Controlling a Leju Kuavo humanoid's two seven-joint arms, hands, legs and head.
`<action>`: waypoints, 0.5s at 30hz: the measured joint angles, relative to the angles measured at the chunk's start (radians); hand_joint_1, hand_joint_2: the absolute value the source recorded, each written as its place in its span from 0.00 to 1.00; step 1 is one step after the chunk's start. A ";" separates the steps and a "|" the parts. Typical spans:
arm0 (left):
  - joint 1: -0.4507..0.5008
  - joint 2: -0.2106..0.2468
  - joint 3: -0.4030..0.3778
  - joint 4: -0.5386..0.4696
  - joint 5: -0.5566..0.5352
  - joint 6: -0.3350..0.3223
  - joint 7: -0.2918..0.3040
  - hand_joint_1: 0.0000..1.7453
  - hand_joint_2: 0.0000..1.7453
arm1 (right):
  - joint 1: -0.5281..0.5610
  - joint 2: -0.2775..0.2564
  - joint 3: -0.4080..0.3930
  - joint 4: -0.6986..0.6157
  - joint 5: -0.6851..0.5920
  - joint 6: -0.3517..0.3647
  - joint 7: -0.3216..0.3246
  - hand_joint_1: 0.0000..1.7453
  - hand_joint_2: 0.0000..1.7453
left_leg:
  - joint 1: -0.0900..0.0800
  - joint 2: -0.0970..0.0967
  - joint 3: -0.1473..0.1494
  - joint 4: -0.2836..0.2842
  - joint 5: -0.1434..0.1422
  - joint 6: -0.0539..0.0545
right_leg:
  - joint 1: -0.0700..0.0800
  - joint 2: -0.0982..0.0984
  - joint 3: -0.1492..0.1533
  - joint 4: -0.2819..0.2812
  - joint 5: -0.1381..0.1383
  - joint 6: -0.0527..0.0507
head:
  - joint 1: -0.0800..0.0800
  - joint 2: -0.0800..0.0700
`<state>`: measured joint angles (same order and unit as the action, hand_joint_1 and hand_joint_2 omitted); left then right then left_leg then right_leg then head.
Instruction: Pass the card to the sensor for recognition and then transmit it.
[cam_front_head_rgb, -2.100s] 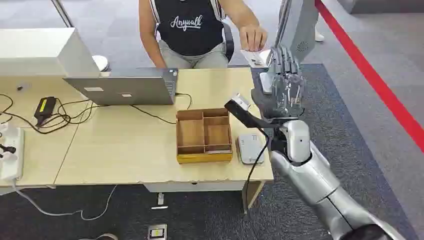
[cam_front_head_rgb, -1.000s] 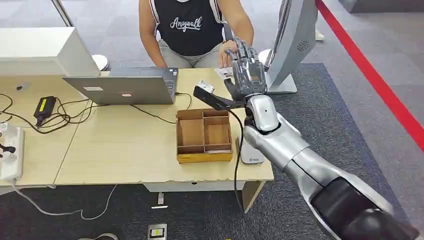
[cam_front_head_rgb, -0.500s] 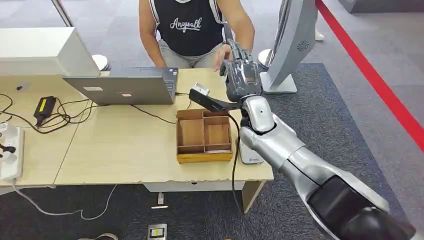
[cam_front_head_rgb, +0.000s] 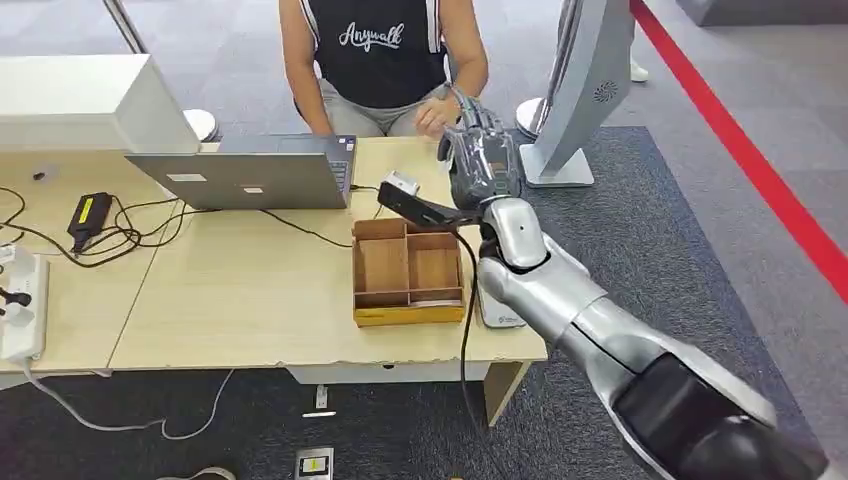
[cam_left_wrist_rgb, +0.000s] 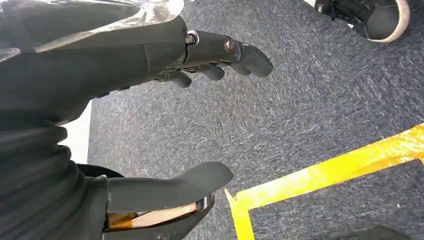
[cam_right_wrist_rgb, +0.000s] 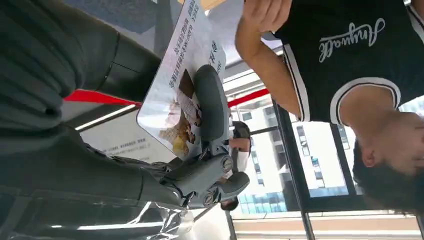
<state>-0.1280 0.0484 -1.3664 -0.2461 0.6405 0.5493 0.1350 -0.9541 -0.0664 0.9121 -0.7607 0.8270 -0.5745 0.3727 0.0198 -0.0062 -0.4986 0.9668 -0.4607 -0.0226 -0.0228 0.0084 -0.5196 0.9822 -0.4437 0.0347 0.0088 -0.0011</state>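
- The pale wooden table is carrying a flat white-grey sensor near its edge.
- The right robot hand is raised toward the seated person, pinching a thin, stiff, glossy printed card; likely light and slippery, best gripped at its edge.
- The left robot hand is hanging open above carpet.

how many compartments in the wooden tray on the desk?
4 visible in the wooden tray: two compartments on its left side, two on the right, far and near. The right hand's wrist camera bracket overlaps the far edge, so more could be hidden.
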 joint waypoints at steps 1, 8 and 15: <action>0.000 0.000 0.000 0.000 0.000 0.001 -0.001 0.00 1.00 | 0.002 -0.001 0.000 0.000 -0.001 0.000 0.000 1.00 1.00 | 0.000 0.000 0.000 0.000 0.000 0.000 | 0.000 0.000 0.000 0.000 0.000 0.000 | 0.000 0.000; 0.002 0.000 0.000 0.000 0.010 0.005 -0.010 0.00 1.00 | 0.027 -0.034 0.002 -0.032 -0.038 -0.017 0.026 1.00 1.00 | 0.000 0.000 0.000 0.000 0.000 0.000 | 0.000 0.000 0.000 0.000 0.000 0.000 | 0.000 0.000; 0.005 0.000 0.000 0.000 0.018 0.005 -0.006 0.00 1.00 | 0.126 -0.137 -0.014 -0.137 -0.072 -0.059 0.069 1.00 1.00 | 0.000 0.000 0.000 0.001 0.000 0.000 | 0.000 0.000 0.000 -0.001 0.000 0.000 | 0.000 0.000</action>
<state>-0.1232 0.0488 -1.3664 -0.2461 0.6584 0.5539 0.1286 -0.8278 -0.2030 0.8980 -0.8977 0.7545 -0.6337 0.4422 0.0196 -0.0061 -0.4986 0.9679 -0.4610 -0.0223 -0.0229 0.0085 -0.5196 0.9812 -0.4436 0.0349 0.0084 -0.0011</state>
